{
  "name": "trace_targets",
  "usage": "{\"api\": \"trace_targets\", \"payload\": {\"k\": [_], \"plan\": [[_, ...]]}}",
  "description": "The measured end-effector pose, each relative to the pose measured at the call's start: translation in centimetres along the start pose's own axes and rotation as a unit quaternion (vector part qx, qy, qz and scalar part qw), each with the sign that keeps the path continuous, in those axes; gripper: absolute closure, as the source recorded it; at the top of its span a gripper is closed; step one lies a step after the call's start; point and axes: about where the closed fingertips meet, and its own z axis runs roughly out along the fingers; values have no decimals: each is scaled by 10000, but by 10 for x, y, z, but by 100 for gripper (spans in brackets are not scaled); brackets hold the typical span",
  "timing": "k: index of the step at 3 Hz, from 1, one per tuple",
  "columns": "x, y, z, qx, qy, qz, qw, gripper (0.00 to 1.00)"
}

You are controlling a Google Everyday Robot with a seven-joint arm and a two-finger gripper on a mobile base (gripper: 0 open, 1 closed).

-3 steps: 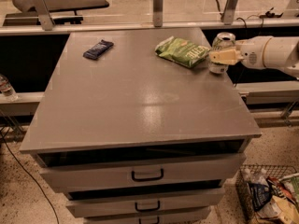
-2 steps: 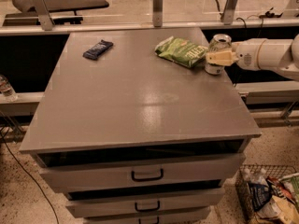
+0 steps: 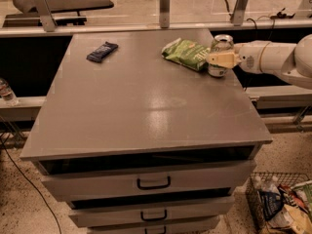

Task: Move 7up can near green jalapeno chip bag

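Camera view: the small white-and-green aluminium 7up can [image 3: 223, 43], silver top up, stands upright at the far right edge of the grey desk [image 3: 146, 111], just beside the crinkled light-green jalapeno chip bag [image 3: 186, 53]; the cream gripper [image 3: 218, 58] reaches in from the right, jaws open around the can.

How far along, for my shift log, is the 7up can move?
Nearly done: the 7up can stands upright on the table, right beside the green jalapeno chip bag. In hand: the gripper is open around the can near the table's right edge. Left: pull away.
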Motion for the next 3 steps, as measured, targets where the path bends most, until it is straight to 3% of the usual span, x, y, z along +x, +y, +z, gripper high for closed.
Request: {"api": "trace_targets", "payload": {"k": [1, 2, 3], "plan": [[-13, 2, -4, 22, -148, -61, 9999, 0], [-35, 2, -29, 96, -360, -196, 9991, 0], [-56, 4, -80, 248, -467, -455, 9976, 0]]}}
